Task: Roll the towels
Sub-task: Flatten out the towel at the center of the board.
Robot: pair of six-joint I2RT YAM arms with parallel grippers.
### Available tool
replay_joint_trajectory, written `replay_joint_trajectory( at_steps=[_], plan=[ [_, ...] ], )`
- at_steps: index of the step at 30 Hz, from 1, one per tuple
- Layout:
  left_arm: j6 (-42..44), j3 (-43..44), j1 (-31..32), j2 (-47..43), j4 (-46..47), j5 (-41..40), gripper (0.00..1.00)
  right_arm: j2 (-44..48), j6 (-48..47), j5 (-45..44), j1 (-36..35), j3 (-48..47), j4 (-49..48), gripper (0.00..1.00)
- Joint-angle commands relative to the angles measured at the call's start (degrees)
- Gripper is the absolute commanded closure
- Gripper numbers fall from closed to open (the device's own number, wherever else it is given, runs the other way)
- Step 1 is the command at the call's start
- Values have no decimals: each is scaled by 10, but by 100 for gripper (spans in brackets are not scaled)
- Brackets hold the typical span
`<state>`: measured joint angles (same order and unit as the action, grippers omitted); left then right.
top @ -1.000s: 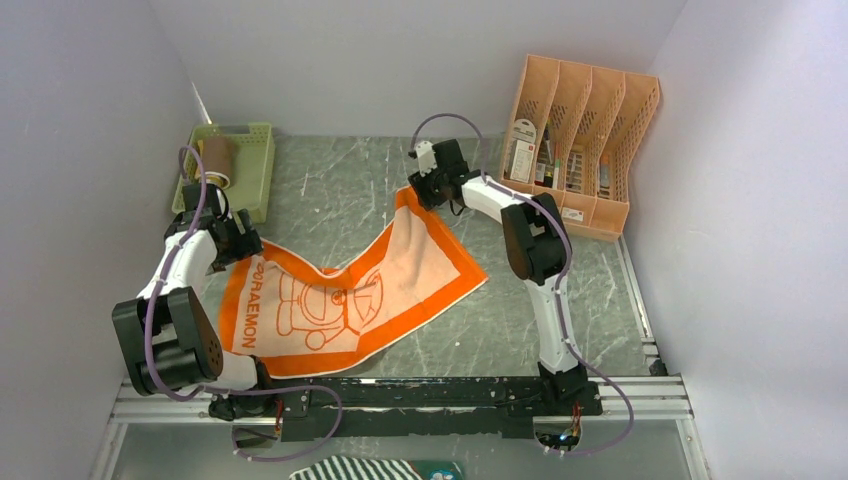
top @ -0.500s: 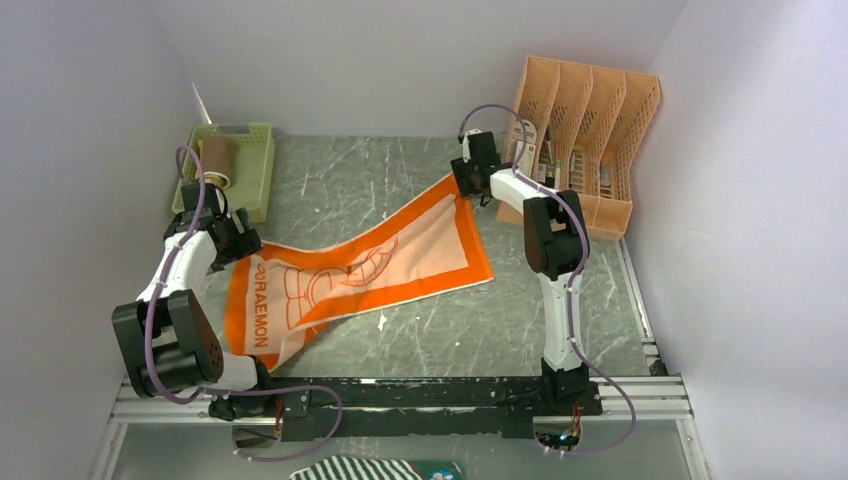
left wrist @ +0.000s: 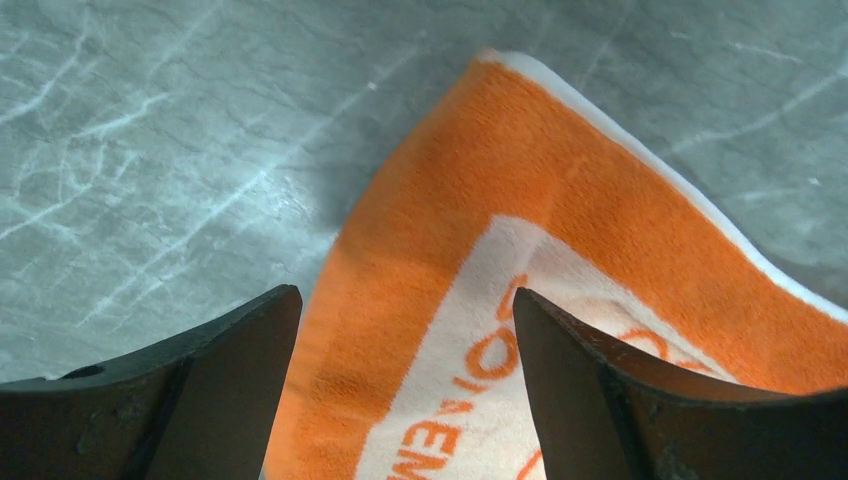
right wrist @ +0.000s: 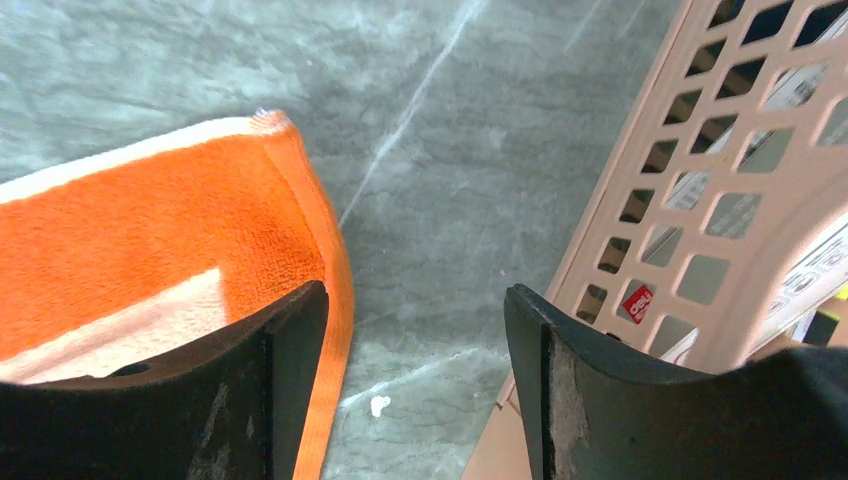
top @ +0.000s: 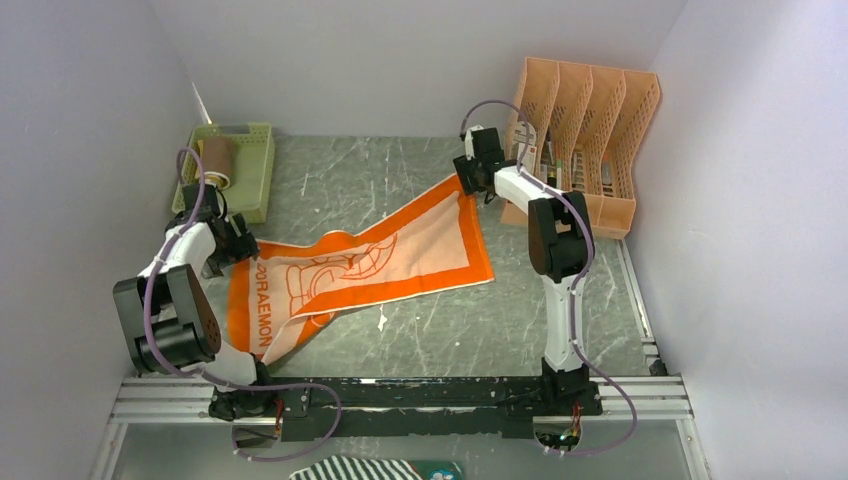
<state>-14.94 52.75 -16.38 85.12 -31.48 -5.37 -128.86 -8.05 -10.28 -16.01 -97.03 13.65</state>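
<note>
The orange-bordered towel (top: pixel 400 255) with the "DORAEMON" lettering lies stretched slantwise across the table, its near left part folded and wrinkled. My left gripper (top: pixel 238 252) is open just above its left corner; in the left wrist view the towel (left wrist: pixel 520 200) lies under and between the spread fingers of that gripper (left wrist: pixel 405 295). My right gripper (top: pixel 468 182) is open at the far right corner; in the right wrist view the towel corner (right wrist: pixel 150 220) lies beside its left finger, with bare table between the fingers of that gripper (right wrist: pixel 415 290). A tan roll (top: pixel 215 160) lies in the green basket.
A pale green plastic basket (top: pixel 250 170) stands at the back left. A peach slotted file organiser (top: pixel 590 120) stands at the back right, close beside my right gripper, and shows in the right wrist view (right wrist: pixel 720 180). A white speck (top: pixel 382 320) lies on the table. Walls close in on both sides.
My right gripper carried the towel's far corner to the right and back toward the organiser, stretching the towel out. The towel now lies tauter with its left part bunched. My left elbow shifted slightly back.
</note>
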Motion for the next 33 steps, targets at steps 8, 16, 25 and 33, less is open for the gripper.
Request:
replay_joint_trajectory(
  at_steps=[8, 16, 25, 33],
  plan=[
    [56, 114, -41, 92, 25, 6, 18, 30, -5, 147, 11, -35, 12, 35],
    [47, 90, -42, 64, 55, 16, 19, 115, 32, 206, -71, 93, -72, 38],
    [23, 63, -42, 6, 71, 4, 19, 239, 171, 226, -187, 234, -176, 43],
    [17, 64, -42, -12, 71, 22, 19, 146, 177, 250, -210, 198, -179, 44]
  ],
)
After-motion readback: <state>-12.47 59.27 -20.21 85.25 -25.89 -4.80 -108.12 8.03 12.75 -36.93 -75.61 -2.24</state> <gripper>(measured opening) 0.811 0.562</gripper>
